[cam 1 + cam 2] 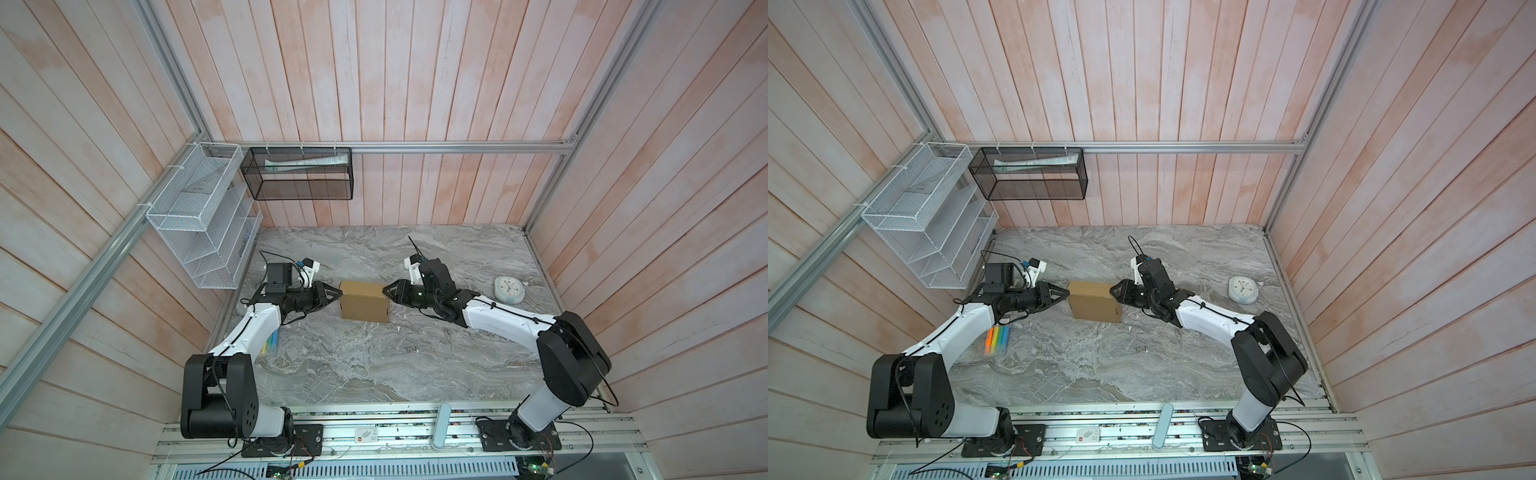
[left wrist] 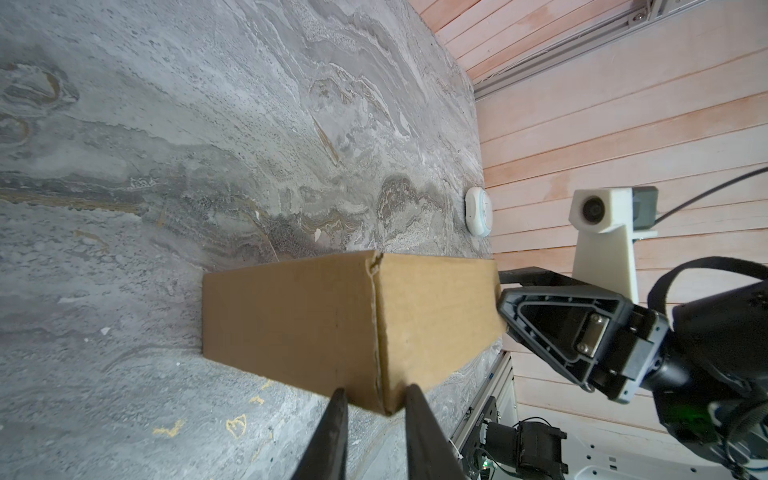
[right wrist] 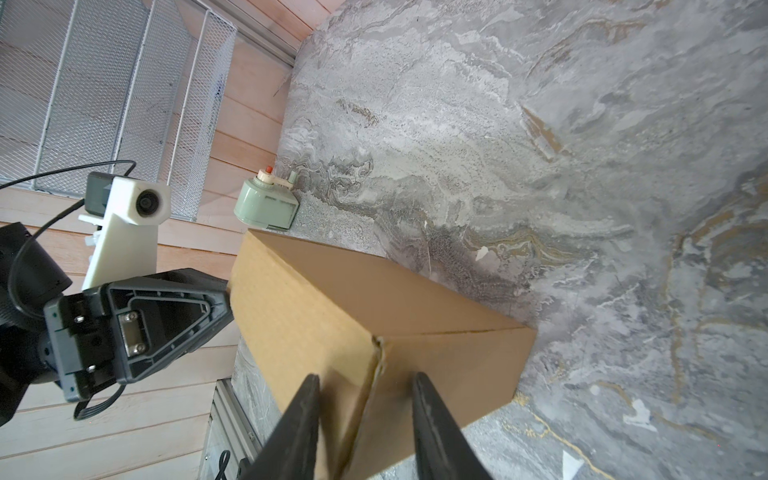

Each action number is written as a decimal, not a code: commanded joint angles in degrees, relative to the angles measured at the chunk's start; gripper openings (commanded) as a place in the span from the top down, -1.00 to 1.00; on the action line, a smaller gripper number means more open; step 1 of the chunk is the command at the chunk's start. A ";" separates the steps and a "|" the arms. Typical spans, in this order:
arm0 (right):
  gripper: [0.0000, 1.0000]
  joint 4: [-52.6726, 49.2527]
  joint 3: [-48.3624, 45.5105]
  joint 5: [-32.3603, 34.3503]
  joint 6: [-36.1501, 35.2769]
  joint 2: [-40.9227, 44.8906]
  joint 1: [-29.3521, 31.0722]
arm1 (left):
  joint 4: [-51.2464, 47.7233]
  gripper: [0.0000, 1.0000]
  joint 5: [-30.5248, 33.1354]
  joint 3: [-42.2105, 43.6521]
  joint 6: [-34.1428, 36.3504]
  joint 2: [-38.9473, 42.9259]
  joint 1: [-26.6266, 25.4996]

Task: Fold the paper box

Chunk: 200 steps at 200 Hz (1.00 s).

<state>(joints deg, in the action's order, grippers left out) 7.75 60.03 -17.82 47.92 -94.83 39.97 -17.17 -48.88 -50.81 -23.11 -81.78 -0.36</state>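
The paper box is a closed plain brown cardboard box standing on one narrow side on the marble table. My left gripper meets its upper left end. In the left wrist view the left gripper straddles a corner edge of the box, one finger lying against each face. My right gripper meets the upper right end. In the right wrist view the right gripper grips a seamed corner of the box the same way.
A round white clock lies right of the box near the wall. Coloured markers lie under the left arm. A pale green gadget sits by the left wall. A white wire rack and a black mesh basket hang above the table.
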 commanded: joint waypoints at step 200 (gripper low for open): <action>0.30 -5.73 -3.27 2.44 -3.49 2.87 3.18 | -9.30 0.55 3.49 3.45 0.08 7.48 -1.18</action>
<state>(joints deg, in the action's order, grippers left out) 6.70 58.48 -16.34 45.54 -92.62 42.46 -24.62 -45.95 -48.73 -23.35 -75.99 -1.19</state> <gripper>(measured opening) 0.350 0.226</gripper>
